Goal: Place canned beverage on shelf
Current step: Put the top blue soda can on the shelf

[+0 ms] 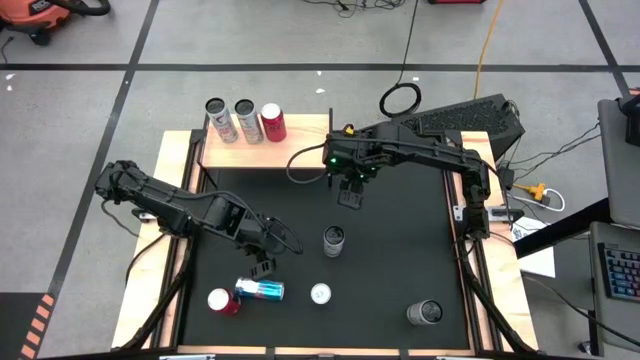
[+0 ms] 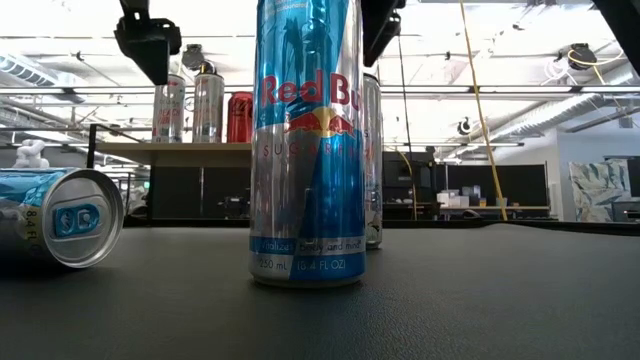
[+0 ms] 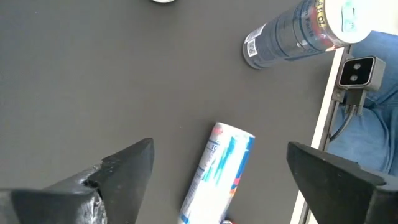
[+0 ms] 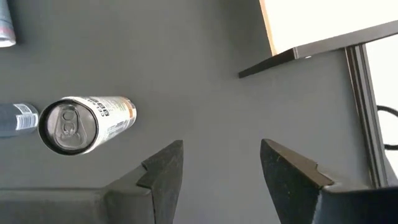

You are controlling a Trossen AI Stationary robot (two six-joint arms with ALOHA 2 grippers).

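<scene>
Cans stand and lie on a black worktop (image 1: 390,250). Three cans (image 1: 243,122) stand upright in a row on the wooden shelf (image 1: 300,150) at the far edge. Left gripper (image 1: 262,268) hovers just above a blue can (image 1: 260,290) lying on its side, fingers (image 3: 124,168) spread wide and empty. Right gripper (image 1: 350,197) hangs near the shelf, fingers (image 4: 165,168) partly apart, holding nothing, with an upright can (image 1: 333,240) nearby.

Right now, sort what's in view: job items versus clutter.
Job:
shelf with three cans
lying blue can under the open left gripper
four upright cans on the mat
right gripper, empty

Clutter:
cable loop
keyboard
</scene>
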